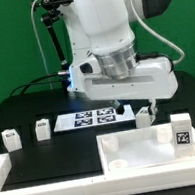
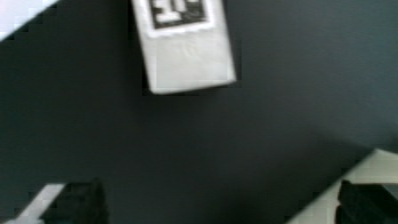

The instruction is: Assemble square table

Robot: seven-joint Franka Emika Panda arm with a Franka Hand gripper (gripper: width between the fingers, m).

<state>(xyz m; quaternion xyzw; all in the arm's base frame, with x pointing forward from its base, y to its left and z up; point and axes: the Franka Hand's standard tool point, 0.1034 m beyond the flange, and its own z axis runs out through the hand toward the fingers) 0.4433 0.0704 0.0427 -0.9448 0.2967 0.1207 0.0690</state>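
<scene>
Fingers wide apart, empty, over dark surface. Nearest leg lies at 6 o'clock of them in exterior view, outside the gap. Its long axis runs roughly square to the finger line. Tabletop further on at 6 o'clock.

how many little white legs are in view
4. The first leg and second leg stand on the exterior view's left; the third leg below the gripper, behind the tabletop; the fourth leg at the tabletop's corner, exterior view's right. The arm could hide more.
</scene>
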